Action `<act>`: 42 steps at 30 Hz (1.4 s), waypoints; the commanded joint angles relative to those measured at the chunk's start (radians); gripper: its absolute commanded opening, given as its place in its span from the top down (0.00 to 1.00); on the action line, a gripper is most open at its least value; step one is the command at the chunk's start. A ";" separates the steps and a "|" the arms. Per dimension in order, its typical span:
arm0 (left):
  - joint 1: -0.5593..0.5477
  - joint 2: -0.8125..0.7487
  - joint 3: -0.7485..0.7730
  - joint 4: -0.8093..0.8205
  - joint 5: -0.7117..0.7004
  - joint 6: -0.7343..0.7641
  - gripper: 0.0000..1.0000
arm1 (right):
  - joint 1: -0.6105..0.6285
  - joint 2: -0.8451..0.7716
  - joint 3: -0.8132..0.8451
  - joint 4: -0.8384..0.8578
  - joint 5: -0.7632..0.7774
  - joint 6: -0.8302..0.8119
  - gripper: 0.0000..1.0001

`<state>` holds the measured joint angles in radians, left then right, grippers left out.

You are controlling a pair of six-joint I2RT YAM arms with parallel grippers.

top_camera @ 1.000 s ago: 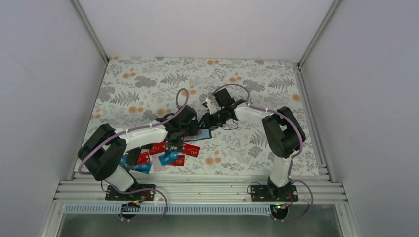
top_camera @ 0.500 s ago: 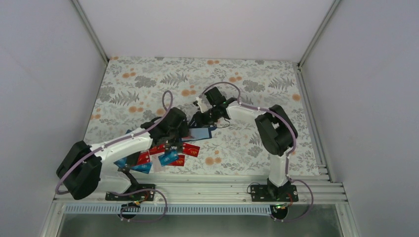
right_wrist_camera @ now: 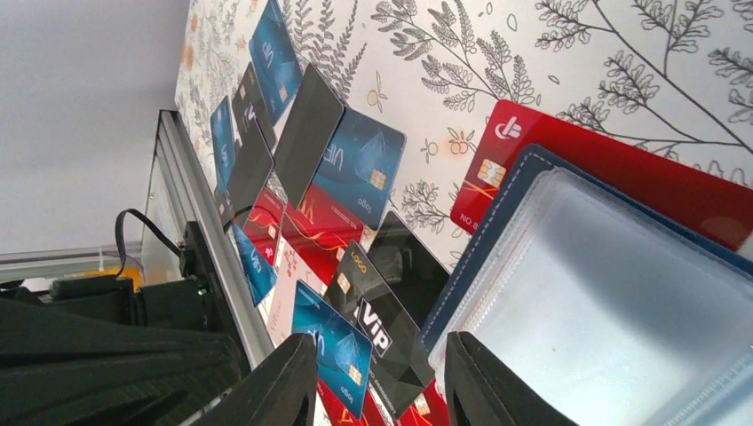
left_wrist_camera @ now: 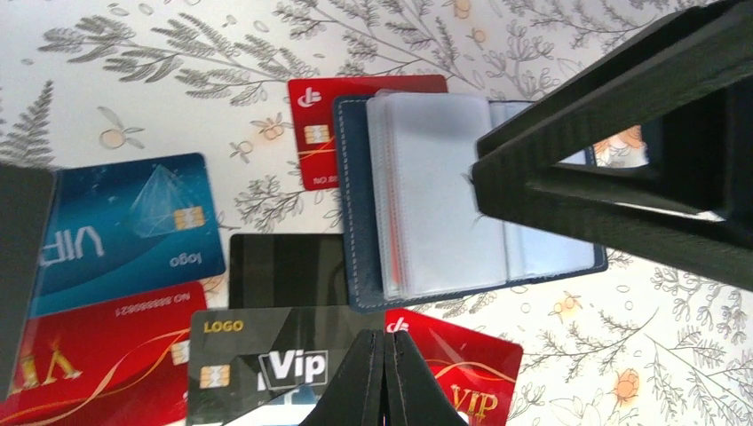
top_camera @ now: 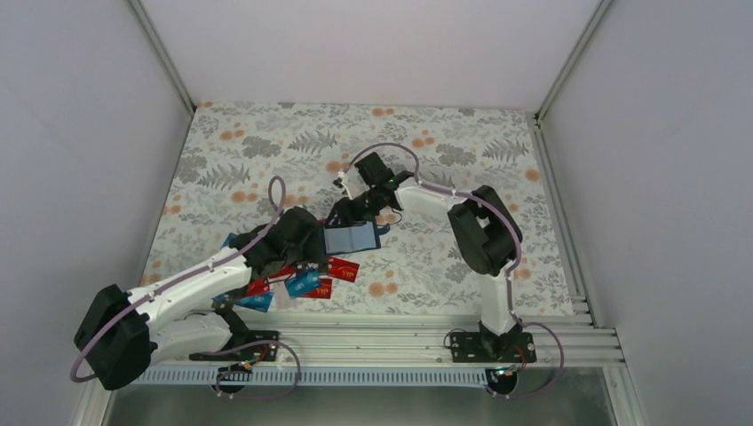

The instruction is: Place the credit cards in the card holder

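The card holder (top_camera: 351,238) (left_wrist_camera: 444,195) (right_wrist_camera: 604,284) lies open on the floral cloth, its clear sleeves facing up. The credit cards (top_camera: 302,280) are spread just near and left of it: a black VIP card (left_wrist_camera: 266,355) (right_wrist_camera: 377,328), a blue card (left_wrist_camera: 124,226) (right_wrist_camera: 360,173) and red cards (left_wrist_camera: 311,133) (right_wrist_camera: 533,151), one partly under the holder. My left gripper (top_camera: 308,259) (left_wrist_camera: 386,346) is shut at the black card's right edge, with nothing showing between its fingers. My right gripper (top_camera: 342,217) (right_wrist_camera: 382,377) is open, low over the holder's far left corner.
An aluminium rail (top_camera: 355,342) (right_wrist_camera: 191,231) runs along the near edge, close behind the card pile. White walls close in the sides and back. The left arm (top_camera: 178,293) lies low across the near left of the cloth.
The left arm has swung down and left, pulling back from the holder. The right gripper has shifted left and its jaws have widened. The holder now lies open and uncovered.
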<state>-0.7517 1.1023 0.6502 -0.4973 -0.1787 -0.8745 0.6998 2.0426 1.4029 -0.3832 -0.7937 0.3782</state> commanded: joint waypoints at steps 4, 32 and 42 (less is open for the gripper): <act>0.005 -0.052 -0.013 -0.115 -0.045 -0.055 0.95 | -0.010 -0.120 -0.018 -0.034 0.086 -0.042 0.60; 0.002 0.011 -0.098 -0.300 -0.092 -0.212 0.40 | 0.087 -0.364 -0.473 0.135 0.098 0.001 0.55; 0.235 0.124 -0.018 -0.264 -0.162 -0.085 0.19 | 0.116 -0.320 -0.404 0.135 0.121 0.007 0.56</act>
<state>-0.5907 1.1900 0.5755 -0.7841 -0.2852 -1.0348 0.8040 1.7100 0.9676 -0.2726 -0.6838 0.3840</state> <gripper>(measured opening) 0.795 0.441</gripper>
